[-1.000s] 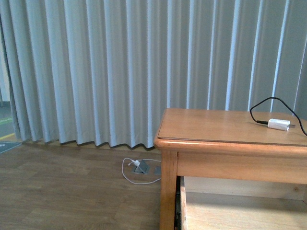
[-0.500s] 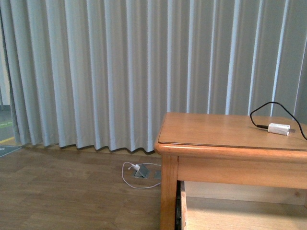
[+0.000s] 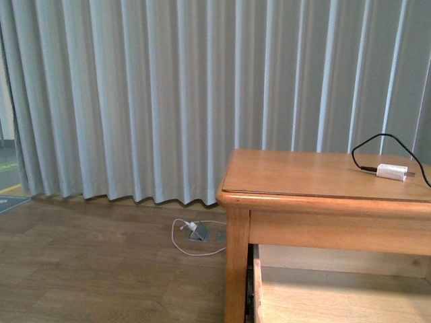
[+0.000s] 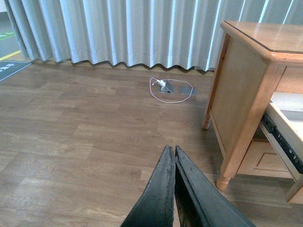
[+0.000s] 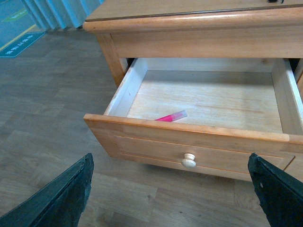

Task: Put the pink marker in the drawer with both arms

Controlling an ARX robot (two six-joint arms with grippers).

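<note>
1. Pink marker point(image 5: 170, 116) lies inside the open drawer point(image 5: 137, 144), by its front.
2. Left claw point(image 4: 171, 149) pinched together, empty; right claw point(image 5: 169, 158) spread wide before the drawer.
3. Robot just bobbed slightly; placing looks done.

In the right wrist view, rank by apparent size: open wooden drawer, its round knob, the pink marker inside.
1. Honey-coloured wooden drawer.
2-3. Magenta-pink marker and pale round knob look alike: marker longer, knob thicker and nearer.

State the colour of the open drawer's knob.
Knob: pale cream, lighter than the drawer front; shows best in right wrist view.
</note>
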